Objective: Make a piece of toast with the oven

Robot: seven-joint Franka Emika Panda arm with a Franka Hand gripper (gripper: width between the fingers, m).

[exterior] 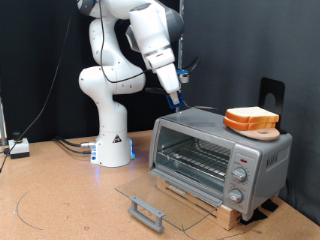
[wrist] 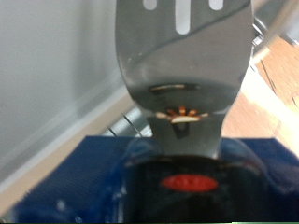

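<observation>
1. Handle (exterior: pixel 146 212) of the glass door (exterior: pixel 160 196), nearest the exterior camera; the door lies folded down flat before the oven (exterior: pixel 220 155).
2. Gripper (exterior: pixel 177 98): clenched on a spatula (wrist: pixel 183 65), whose slotted blade fills the wrist view; it hangs above the oven's top, towards the exterior view's left.
3. Toast (exterior: pixel 251 119): stacked slices on a board atop the oven, right end.
4. Rack (exterior: pixel 192 157): visible inside the cavity.
</observation>
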